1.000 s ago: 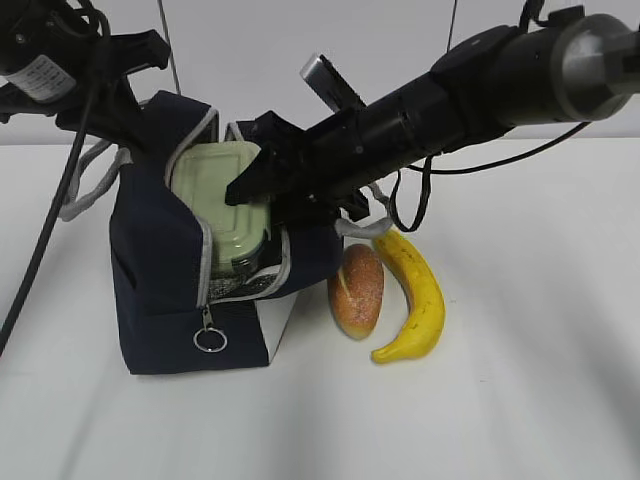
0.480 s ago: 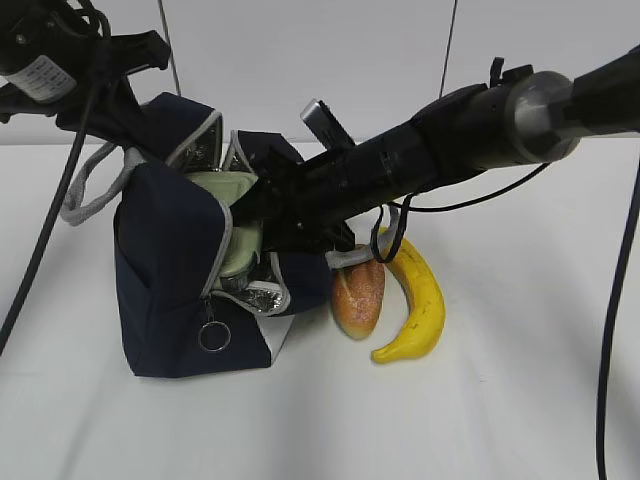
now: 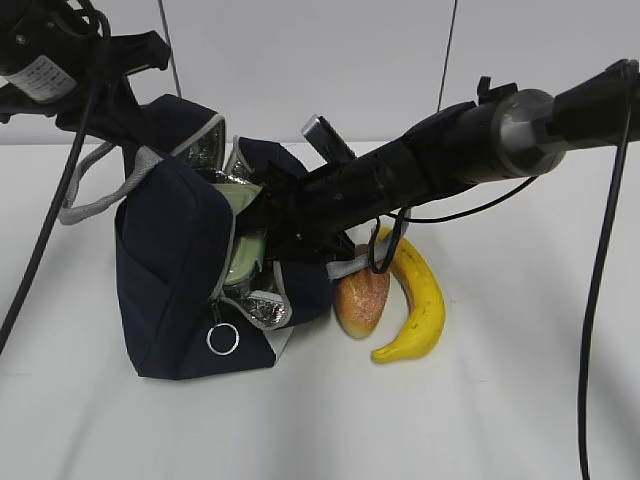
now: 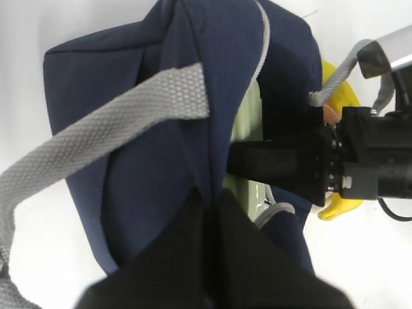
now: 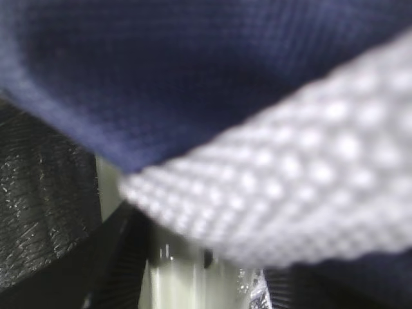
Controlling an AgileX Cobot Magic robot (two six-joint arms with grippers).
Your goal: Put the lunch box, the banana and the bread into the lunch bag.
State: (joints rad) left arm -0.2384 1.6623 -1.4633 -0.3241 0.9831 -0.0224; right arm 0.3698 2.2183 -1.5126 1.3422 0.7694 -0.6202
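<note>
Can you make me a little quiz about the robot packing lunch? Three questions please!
1. True or false: the banana is inside the lunch bag.
2. What lies right next to the banana on the table? A) bread B) an apple C) a spoon
3. Fill in: the right gripper is pushing the ____ into the bag.

Key: 1 false. 2 A, the bread. 3 lunch box.

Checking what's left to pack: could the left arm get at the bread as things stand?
Probably not. The left tool is shut on the lunch bag's navy fabric at its far edge, while the bread lies on the bag's other side, with the right arm stretched above it.
</note>
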